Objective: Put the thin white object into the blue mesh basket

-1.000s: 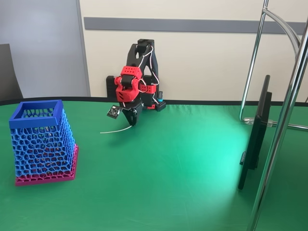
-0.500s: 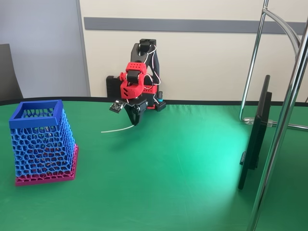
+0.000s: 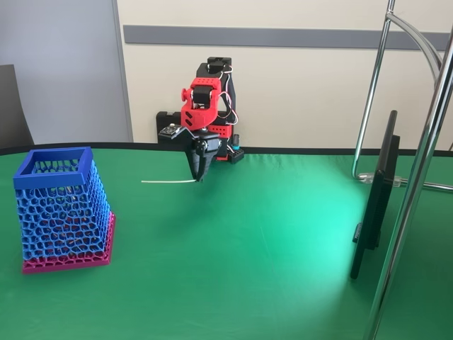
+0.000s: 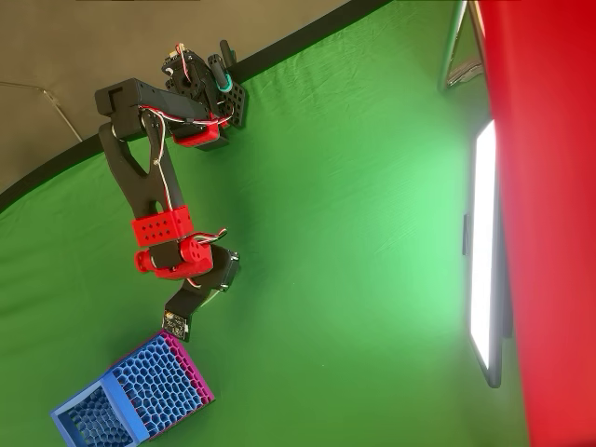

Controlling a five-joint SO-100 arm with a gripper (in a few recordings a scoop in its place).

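Note:
In the fixed view my red and black gripper [image 3: 199, 174] hangs a little above the green table, near its back edge, pointing down. It is shut on the right end of the thin white object [image 3: 168, 181], which sticks out level to the left, clear of the cloth. The blue mesh basket [image 3: 53, 167] stands upright on its magenta base at the left, well apart from the strand's free end. From overhead the gripper [image 4: 207, 282] sits just up and right of the basket [image 4: 119, 389]; the strand is too thin to make out there.
A dark flat screen [image 3: 375, 198] stands edge-on at the right, with chrome stand tubes [image 3: 417, 177] beside it. The arm's base [image 3: 212, 145] sits at the table's back edge. Open green cloth lies between gripper and basket. A red bar [image 4: 549, 186] covers the overhead view's right side.
The gripper has risen and turned, carrying the strand up with it. The strand, which drooped toward the cloth before, now lies level and a bit higher and further left.

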